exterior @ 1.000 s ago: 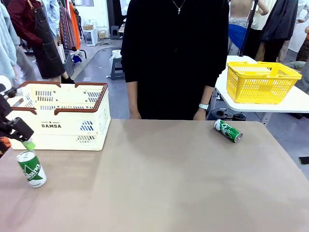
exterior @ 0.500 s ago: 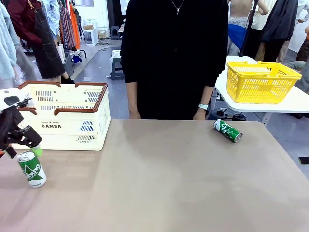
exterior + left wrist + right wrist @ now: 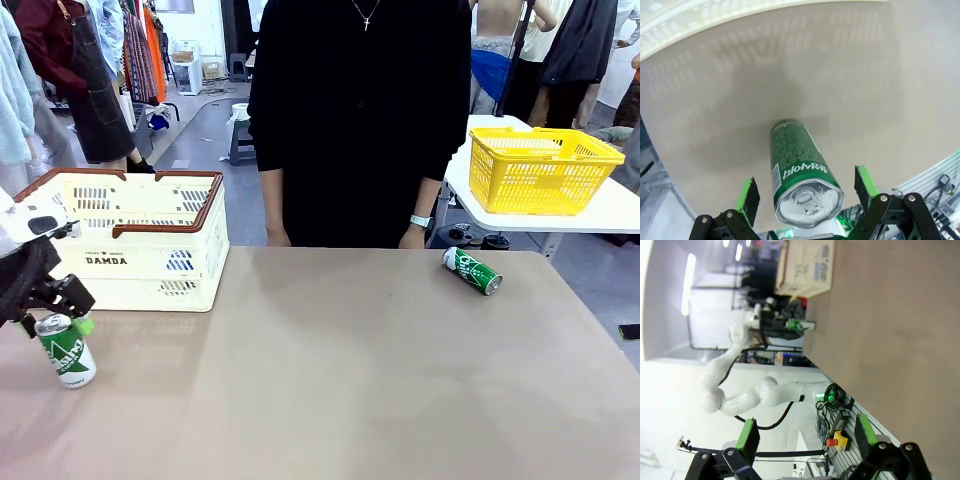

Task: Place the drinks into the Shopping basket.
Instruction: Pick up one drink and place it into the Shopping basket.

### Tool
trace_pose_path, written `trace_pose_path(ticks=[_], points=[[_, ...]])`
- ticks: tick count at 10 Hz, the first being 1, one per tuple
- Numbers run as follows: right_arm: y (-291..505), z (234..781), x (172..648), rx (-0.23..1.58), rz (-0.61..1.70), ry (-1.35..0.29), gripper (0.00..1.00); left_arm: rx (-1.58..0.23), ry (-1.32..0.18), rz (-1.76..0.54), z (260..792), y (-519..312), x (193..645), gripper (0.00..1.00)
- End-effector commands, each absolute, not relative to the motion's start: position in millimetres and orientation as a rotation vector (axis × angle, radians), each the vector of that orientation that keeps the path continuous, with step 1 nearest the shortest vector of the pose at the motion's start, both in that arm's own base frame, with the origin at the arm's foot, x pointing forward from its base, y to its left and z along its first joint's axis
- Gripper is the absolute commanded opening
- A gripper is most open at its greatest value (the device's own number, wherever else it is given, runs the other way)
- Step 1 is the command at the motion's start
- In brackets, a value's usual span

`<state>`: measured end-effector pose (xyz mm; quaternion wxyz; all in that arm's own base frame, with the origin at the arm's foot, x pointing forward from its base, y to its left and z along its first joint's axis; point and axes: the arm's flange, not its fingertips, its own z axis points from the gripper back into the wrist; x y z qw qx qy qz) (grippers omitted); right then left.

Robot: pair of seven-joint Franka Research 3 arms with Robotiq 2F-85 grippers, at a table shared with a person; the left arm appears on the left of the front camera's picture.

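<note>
One Shopping basket point(image 3: 140, 250) and two green cans point(image 3: 66, 352) point(image 3: 472, 270) on the bench point(image 3: 350, 380).
One can upright just in front of the basket's left corner, between the left fingers point(image 3: 82, 325) point(image 3: 749, 197), spread wide and clear of it; the other lying well right of the basket. Right fingers point(image 3: 748, 439) released too.

The Shopping basket point(image 3: 140, 287) front reads "DAMDA".

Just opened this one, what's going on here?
The left gripper is open around the top of an upright green drink can at the near left of the table, a pad on each side, not yet closed. The cream Shopping basket stands just behind. A second green can lies on its side at the far right. The right gripper is open, away from both. A person stands at the far side, handling nothing.
</note>
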<state>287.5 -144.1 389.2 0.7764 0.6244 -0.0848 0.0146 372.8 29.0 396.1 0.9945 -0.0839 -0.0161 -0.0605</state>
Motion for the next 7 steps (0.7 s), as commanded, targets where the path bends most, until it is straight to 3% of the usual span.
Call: trace_pose_path(ticks=[1, 3, 4, 5, 6, 7], points=[[-143.8, 393.9, 284.4, 1.346, 0.025, -0.158, 1.0, -0.11, -0.036, -0.121, 390.2, 26.4, 375.6, 1.0], [-143.8, 393.9, 284.4, 1.346, 0.025, -0.158, 1.0, -0.086, -0.03, -0.124, 384.7, 24.0, 377.1, 1.0], [-143.8, 393.9, 284.4, 1.346, 0.025, -0.158, 1.0, -0.074, -0.025, -0.126, 383.2, 22.9, 376.6, 0.86], [-143.8, 393.9, 284.4, 1.346, 0.025, -0.158, 1.0, -0.065, -0.013, -0.124, 383.4, 21.7, 375.5, 0.26], [-143.8, 393.9, 284.4, 1.346, 0.025, -0.158, 1.0, -0.064, 0.0, -0.13, 383.2, 21.7, 375.0, 0.0], [-143.8, 393.9, 284.4, 1.346, 0.025, -0.158, 1.0, -0.056, 0.022, -0.124, 382.8, 20.9, 374.4, 0.0]])
